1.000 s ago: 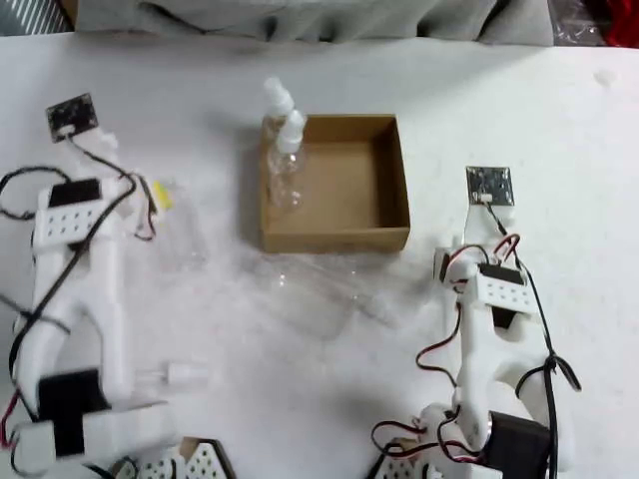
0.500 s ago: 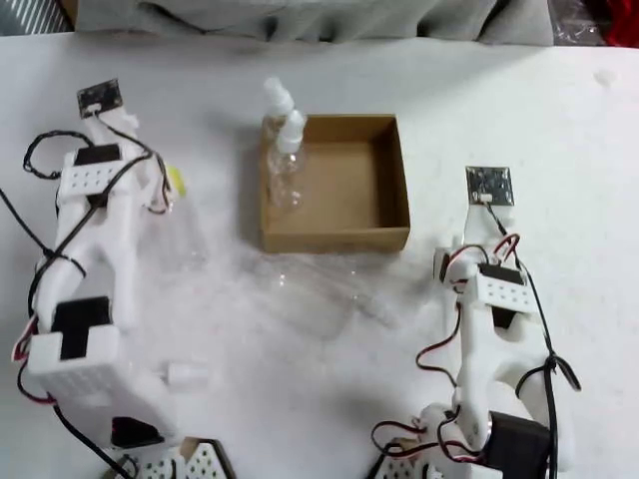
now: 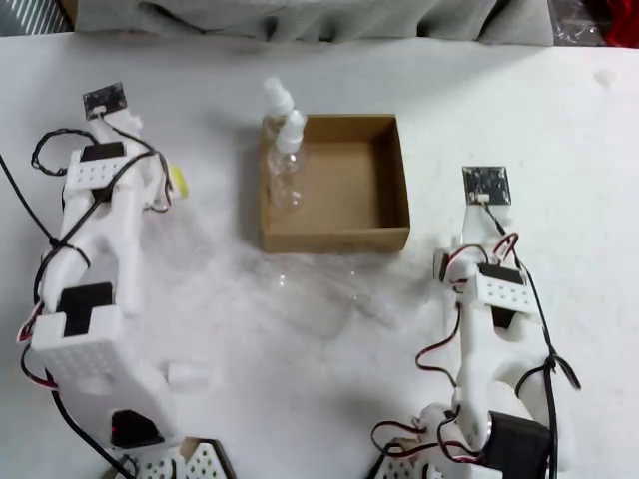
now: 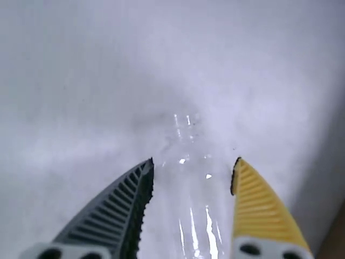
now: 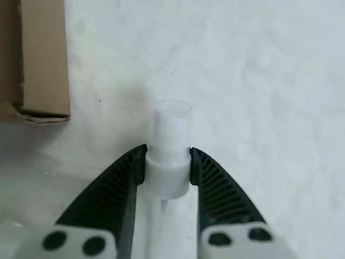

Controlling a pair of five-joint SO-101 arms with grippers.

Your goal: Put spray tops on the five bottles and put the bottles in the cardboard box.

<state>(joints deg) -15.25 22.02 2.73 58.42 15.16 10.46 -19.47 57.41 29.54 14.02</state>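
The left tool (image 4: 193, 164), its ribbed grey and yellow jaws spread wide, flanks a clear plastic bottle (image 4: 186, 135) lying on the white table (image 3: 559, 110). The right tool (image 5: 167, 156) pinches a white cylindrical spray top (image 5: 171, 127), upright near the square cardboard box (image 3: 334, 240).

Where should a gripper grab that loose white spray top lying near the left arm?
Grip the spray top across its wider collar, probably straight down from above. It lies on its side on the table, leaving the collar's sides free. The right gripper holds a second spray top by its collar.
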